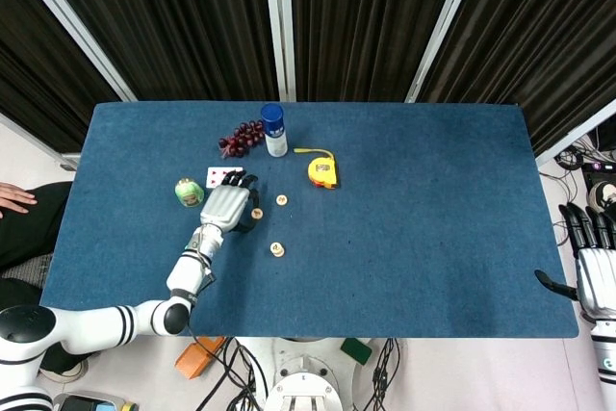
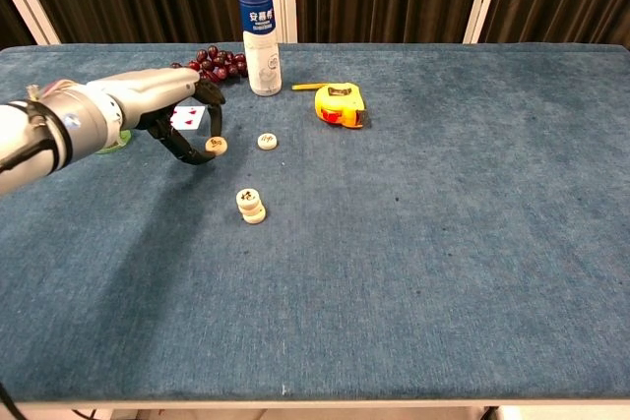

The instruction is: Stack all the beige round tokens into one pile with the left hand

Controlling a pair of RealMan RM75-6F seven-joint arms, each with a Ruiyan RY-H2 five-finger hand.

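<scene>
My left hand [image 1: 227, 207] [image 2: 167, 110] hovers over the table's left-centre and pinches one beige round token [image 1: 257, 213] [image 2: 216, 145] between its dark fingertips, slightly off the cloth. A second loose token [image 1: 281, 200] [image 2: 267, 141] lies flat just right of it. A short pile of beige tokens [image 1: 277, 249] [image 2: 251, 206] stands nearer the front, apart from the hand. My right hand [image 1: 592, 262] hangs off the table's right edge with fingers spread and nothing in it.
A playing card [image 2: 189, 117] lies under the left hand. Behind it are dark grapes [image 2: 207, 61] and a white bottle with a blue cap [image 2: 258, 31]. A yellow tape measure [image 2: 340, 105] sits right of the tokens, and a green object [image 1: 188, 192] left of the hand.
</scene>
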